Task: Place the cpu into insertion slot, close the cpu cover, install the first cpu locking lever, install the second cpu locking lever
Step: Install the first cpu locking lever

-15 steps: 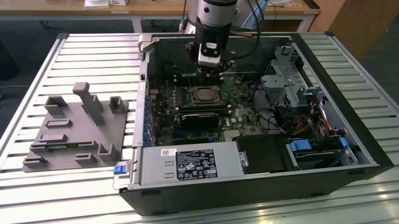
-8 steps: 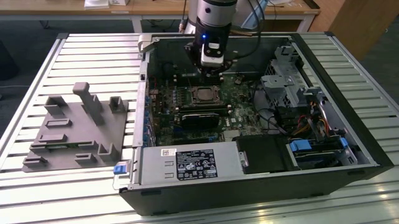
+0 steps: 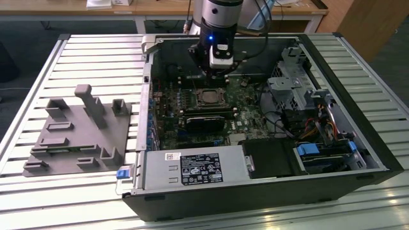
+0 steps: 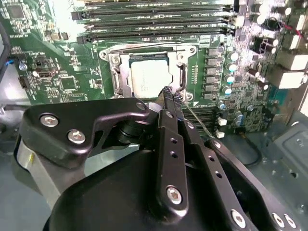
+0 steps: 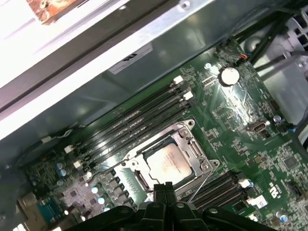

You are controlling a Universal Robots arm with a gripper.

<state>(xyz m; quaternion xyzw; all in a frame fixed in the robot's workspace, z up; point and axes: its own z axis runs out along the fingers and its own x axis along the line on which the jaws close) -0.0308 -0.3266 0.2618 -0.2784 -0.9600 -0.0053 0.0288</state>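
We see the small square silvery-grey cpu (image 4: 149,77) lying in the dark square insertion slot (image 4: 117,78) of the green motherboard (image 5: 240,106). The thin silvery metal cpu cover (image 4: 144,56) is folded flat around it. The black end effector (image 4: 171,96) hangs at the socket's edge, fingers clenched together. A thin wire locking lever (image 4: 195,118) runs out from beside their tips, though we cannot tell whether they pinch it.

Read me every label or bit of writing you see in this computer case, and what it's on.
Power supply label: print too small to read.
White sticker beside it: blurred.
Strip label on the case wall: unreadable.
cpu top: markings too faint.
Nothing can be quoted.
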